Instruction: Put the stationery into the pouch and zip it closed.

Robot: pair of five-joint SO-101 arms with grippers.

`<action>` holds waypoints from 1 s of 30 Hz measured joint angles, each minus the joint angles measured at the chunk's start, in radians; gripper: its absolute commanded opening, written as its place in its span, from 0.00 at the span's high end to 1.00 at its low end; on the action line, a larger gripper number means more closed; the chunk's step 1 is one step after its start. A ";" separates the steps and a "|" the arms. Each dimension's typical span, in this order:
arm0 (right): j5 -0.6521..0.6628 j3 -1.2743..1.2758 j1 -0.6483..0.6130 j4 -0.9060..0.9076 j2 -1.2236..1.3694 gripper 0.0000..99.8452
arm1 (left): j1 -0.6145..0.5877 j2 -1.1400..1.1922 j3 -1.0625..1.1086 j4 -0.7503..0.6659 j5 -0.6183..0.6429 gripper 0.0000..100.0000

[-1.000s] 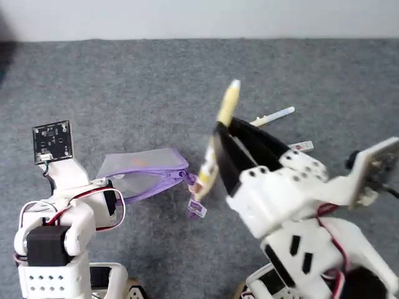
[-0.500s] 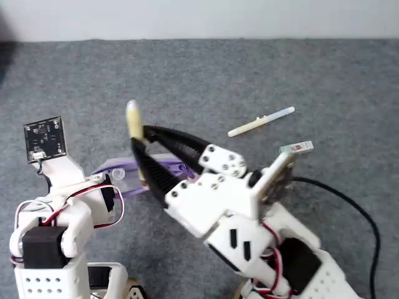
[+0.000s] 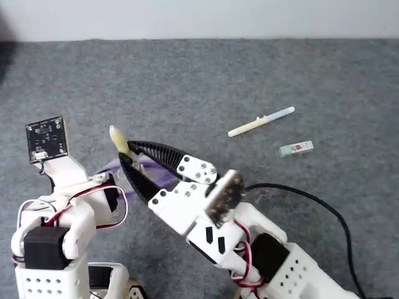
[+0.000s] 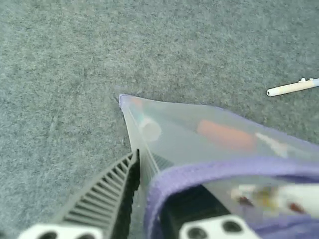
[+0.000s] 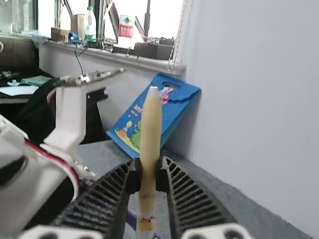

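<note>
Pouch (image 4: 209,134) sits left of centre on the table (image 3: 187,75), its left end pinched in the left tool (image 4: 143,172). The right tool (image 3: 126,154) is clamped on a yellow pen (image 3: 118,138), held steeply above the pouch. The step in hand looks like loading. Next, I judge, the pen must tilt and lower into the mouth before release. A second pen (image 3: 260,121) and a small eraser (image 3: 295,148) lie far right, and zipping comes after them. The table is grey and felt-like. Behind it is a white wall (image 3: 199,18), with a blue bag (image 5: 177,99) nearby.

A blue gift bag (image 5: 175,107) stands against the white wall (image 5: 249,99).
</note>
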 measured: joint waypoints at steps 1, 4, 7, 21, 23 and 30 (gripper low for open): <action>0.011 0.005 0.000 0.002 0.000 0.99 | 0.000 0.000 0.000 0.000 0.000 0.99; 0.015 0.003 0.000 0.072 -0.025 0.98 | 0.000 0.000 0.000 0.000 0.005 0.99; -0.029 -0.037 0.000 0.224 -0.048 0.88 | 0.000 0.000 0.000 0.000 0.005 0.99; -0.061 -0.267 0.000 0.516 -0.057 0.90 | -0.003 0.000 0.000 0.000 0.005 0.99; -0.077 -0.296 0.034 0.516 -0.057 0.94 | -0.003 0.000 0.000 0.000 0.005 0.99; -0.261 -0.348 0.333 0.615 -0.058 0.99 | -0.003 0.000 0.000 0.000 0.005 0.99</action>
